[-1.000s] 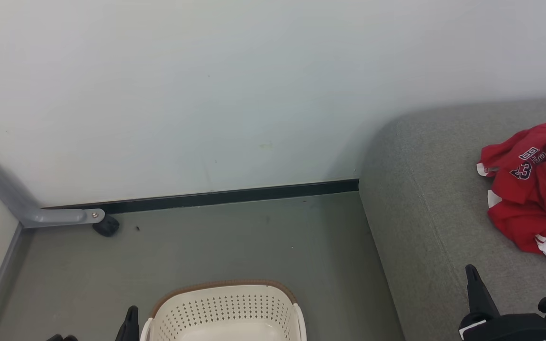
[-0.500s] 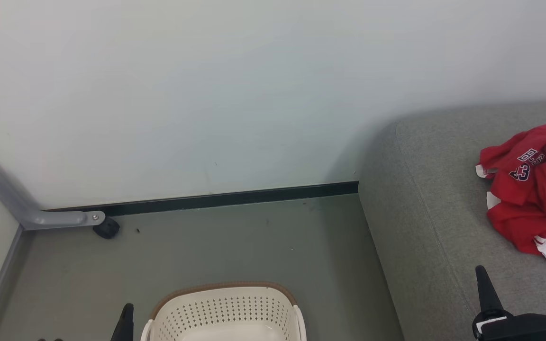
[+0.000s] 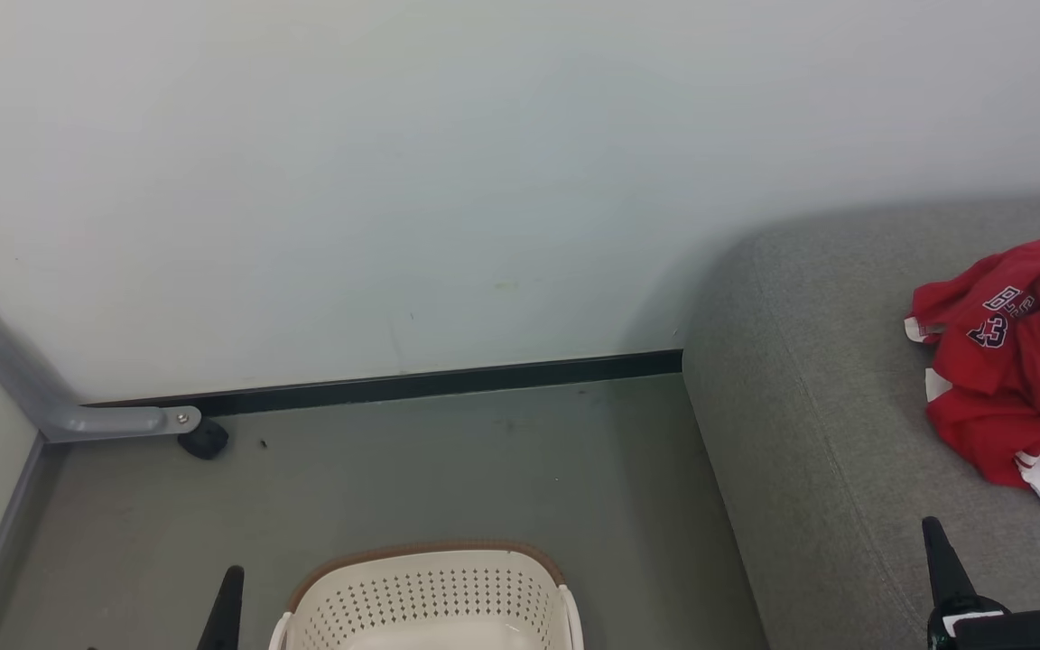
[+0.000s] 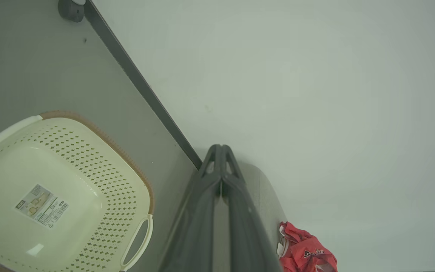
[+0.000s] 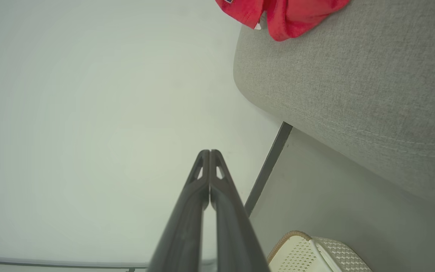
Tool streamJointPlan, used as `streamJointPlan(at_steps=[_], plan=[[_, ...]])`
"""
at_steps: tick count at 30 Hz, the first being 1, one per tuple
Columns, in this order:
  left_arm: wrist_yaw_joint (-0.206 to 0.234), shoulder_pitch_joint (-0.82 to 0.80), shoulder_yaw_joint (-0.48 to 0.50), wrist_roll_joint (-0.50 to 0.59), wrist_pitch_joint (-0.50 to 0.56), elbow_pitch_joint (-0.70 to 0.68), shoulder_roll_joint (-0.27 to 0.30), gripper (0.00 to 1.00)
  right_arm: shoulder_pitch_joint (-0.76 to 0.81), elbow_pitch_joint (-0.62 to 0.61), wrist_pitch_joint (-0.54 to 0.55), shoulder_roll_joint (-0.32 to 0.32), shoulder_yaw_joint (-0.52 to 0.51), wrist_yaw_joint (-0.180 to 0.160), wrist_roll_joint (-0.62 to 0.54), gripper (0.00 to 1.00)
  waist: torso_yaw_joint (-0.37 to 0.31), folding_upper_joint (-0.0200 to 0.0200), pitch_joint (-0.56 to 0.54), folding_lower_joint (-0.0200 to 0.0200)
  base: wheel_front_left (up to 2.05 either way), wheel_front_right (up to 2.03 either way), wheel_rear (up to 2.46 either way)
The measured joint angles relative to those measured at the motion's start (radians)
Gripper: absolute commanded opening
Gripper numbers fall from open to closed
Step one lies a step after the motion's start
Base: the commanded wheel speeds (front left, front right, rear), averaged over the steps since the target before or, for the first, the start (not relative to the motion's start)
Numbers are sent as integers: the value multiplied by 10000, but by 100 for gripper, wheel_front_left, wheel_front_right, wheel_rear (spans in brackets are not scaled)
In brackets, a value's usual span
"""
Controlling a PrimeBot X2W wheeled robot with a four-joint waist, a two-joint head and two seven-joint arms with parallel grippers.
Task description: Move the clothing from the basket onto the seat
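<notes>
The left claw (image 4: 220,148) was pressed together, with the basket (image 4: 119,189) just to its right on the floor. The right claw (image 5: 210,152), fingers also together, hung over the seat (image 3: 809,433). The red clothing (image 3: 1016,361) lay on the seat beyond it.

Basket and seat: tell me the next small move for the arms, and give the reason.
Probably just draw both arms back to rest and stop. The basket looks empty inside, the clothing lies bunched on the seat, and the left gripper and right gripper are shut on nothing, so no pick seems needed.
</notes>
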Motion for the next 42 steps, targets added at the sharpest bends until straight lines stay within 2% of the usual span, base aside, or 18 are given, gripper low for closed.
streamJointPlan(at_steps=[22, 42], plan=[[-585, -194, 842, -2640, 765, -71, -188, 0, 34, -153, 786, 314, -926, 253, 2964, 0, -4, 0, -107, 0, 0, 0, 0], [-585, -196, 844, -2642, 775, -73, -219, 0, 38, -167, 786, 326, -941, 265, 2964, 0, -3, 0, -106, 0, 0, 0, 0]])
